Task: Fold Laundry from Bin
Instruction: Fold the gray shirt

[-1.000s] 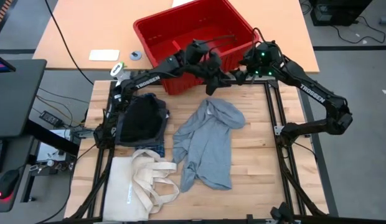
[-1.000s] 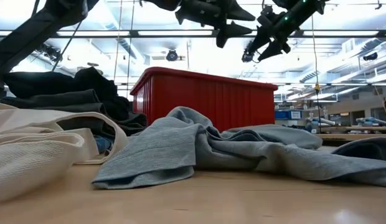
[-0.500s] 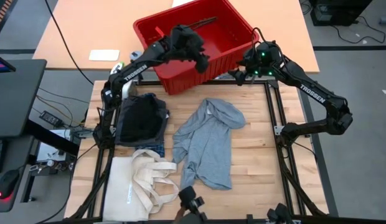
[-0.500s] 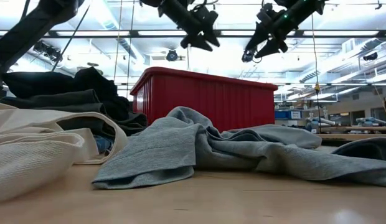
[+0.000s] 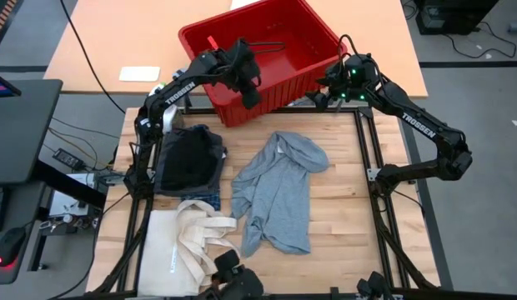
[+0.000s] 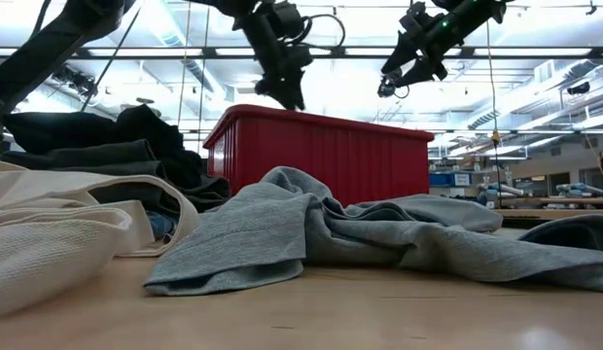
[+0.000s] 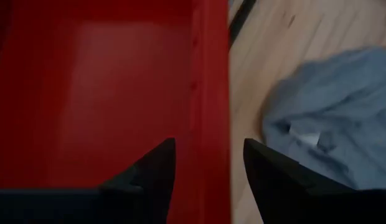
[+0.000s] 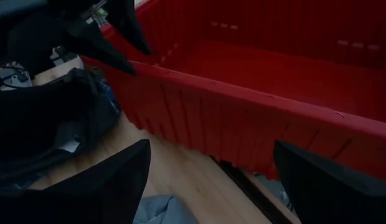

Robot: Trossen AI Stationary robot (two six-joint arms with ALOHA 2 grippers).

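Seen from above, the red bin (image 5: 258,50) is placed at upper centre, with the left gripper (image 5: 249,93) over its near wall and the right gripper (image 5: 318,98) by its right corner, both empty. A grey garment (image 5: 278,192) is spread at centre, a dark pile (image 5: 190,158) to its left. At table height, the grey garment (image 6: 311,233) lies before the bin (image 6: 321,156). From the left wrist, fingers (image 7: 157,171) are parted over the rim (image 7: 213,93). From the right wrist, fingers (image 8: 121,171) are spread wide.
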